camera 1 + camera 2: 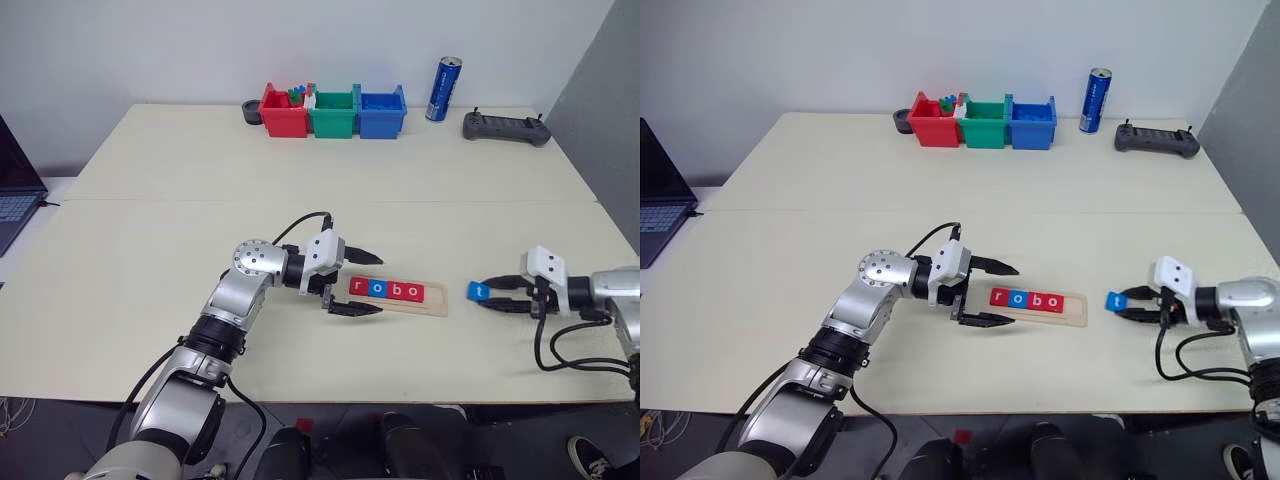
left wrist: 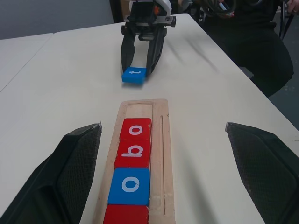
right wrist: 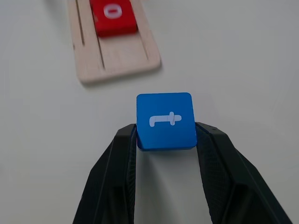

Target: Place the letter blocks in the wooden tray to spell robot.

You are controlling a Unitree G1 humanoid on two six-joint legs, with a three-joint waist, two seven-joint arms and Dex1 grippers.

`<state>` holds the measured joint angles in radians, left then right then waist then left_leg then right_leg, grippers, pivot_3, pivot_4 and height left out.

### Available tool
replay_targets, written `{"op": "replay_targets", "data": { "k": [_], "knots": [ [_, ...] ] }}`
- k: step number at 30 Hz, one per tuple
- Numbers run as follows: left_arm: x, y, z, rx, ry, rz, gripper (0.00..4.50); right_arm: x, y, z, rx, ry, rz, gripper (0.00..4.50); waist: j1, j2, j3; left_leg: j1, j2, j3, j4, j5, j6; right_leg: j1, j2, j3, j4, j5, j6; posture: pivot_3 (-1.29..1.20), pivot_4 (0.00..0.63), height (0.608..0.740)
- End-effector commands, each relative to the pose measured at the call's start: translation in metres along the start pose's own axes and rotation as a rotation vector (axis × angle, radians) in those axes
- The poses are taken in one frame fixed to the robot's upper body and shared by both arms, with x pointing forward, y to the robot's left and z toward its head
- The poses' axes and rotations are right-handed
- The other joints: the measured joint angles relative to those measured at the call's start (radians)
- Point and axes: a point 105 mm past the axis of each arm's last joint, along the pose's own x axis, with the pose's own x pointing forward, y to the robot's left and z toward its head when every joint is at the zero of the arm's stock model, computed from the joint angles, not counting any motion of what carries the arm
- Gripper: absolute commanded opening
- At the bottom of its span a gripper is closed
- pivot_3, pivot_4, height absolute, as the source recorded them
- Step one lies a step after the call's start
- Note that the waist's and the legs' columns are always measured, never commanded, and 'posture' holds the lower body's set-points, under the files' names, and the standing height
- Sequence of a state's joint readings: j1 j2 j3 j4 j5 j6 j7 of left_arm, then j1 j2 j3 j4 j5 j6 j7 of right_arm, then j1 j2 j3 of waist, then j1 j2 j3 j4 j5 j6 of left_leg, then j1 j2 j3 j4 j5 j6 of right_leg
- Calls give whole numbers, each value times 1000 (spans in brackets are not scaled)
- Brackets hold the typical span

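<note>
We see two arms cased in smooth silver-grey metal, built from rounded segments joined by black collars. The left arm (image 1: pixel 232 300) carries a round silver joint cap ringed with small dark screws. Each wrist ends in a white, boxy housing with small dark dots on it. From it spring the two black fingers of each hand: the left hand (image 1: pixel 366 284) has long, tapered, slightly curved fingers (image 2: pixel 65 172) whose inner faces show a fine mesh texture. The right hand (image 1: pixel 498 295) looks alike. Black cables loop from each wrist housing back along the forearm.
</note>
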<state>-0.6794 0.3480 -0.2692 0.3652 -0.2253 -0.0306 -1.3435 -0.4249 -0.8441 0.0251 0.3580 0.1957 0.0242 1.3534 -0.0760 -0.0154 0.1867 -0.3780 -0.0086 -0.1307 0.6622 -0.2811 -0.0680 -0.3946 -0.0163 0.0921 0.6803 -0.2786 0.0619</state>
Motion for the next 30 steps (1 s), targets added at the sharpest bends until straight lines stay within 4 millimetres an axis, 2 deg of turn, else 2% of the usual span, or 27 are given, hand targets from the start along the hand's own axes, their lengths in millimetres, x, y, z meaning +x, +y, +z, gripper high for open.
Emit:
{"op": "replay_targets", "data": {
  "k": [1,9,17,30],
  "knots": [
    [-3,8,11,49,-14,16,4500,6,0,26,-58,-52,23,1456,3,0,0,0,0,0,0,0,0,0,0,0,0,0,0,0,150,740],
    [-5,7,11,50,-12,21,4500,16,5,23,-66,-30,74,1456,18,0,0,-1,-1,-1,0,0,0,0,-1,-1,-1,0,0,0,150,740],
    [-7,4,9,43,-6,22,4500,29,7,30,-81,-43,111,1456,17,0,0,-1,-1,-1,0,0,0,0,-1,-1,0,0,0,0,150,740],
    [-6,3,9,47,-5,21,4500,24,6,15,-80,8,110,1456,18,0,0,-1,-1,-1,0,0,0,-1,-1,-2,0,0,0,0,150,740]
  ]
}}
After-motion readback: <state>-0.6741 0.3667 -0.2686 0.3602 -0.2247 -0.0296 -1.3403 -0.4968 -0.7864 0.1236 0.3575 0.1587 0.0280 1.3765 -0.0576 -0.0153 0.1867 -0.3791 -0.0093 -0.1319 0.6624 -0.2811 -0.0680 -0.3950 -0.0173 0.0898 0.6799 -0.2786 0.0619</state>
